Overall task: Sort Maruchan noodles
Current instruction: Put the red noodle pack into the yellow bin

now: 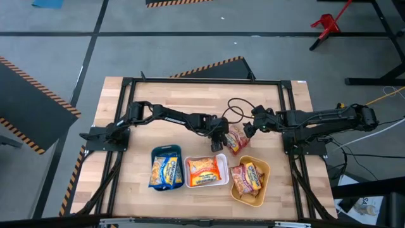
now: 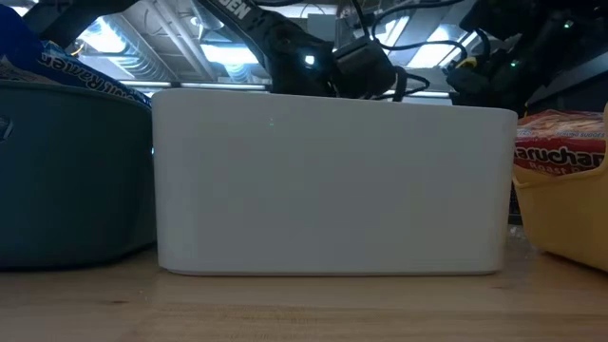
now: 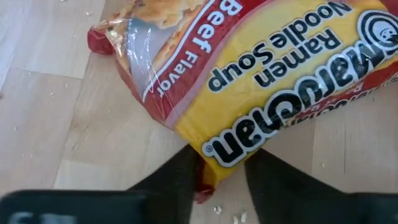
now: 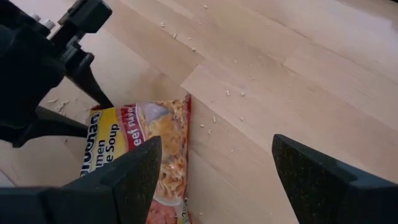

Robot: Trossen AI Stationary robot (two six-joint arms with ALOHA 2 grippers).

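Observation:
A dark red and yellow Maruchan beef packet (image 1: 236, 140) lies flat on the wood table, just beyond the trays. My left gripper (image 1: 221, 142) reaches in from the left and is closing on one of its corners. My right gripper (image 1: 250, 127) hovers open at the packet's far right side, with its fingers wide apart above the wood (image 4: 216, 140), touching nothing. Blue packets (image 1: 164, 171) lie in the teal tray, an orange packet (image 1: 204, 168) in the white tray and dark red packets (image 1: 248, 177) in the orange tray. My left gripper (image 3: 221, 167) is about to pinch the packet's corner (image 3: 214, 154) at the sealed end beside the brand name, between its two fingers. In the right wrist view the fingers (image 4: 98, 93) slant down onto that end from the table's left. The rest of the packet (image 4: 163, 146) lies on the table.
The teal tray (image 1: 175, 150), white tray (image 1: 224, 171) and orange tray (image 1: 266, 166) stand in a row along the near edge; the white tray's wall (image 2: 328, 180) fills the low view. A black cable (image 1: 235, 107) loops on the far half of the table. Crumbs dot the wood.

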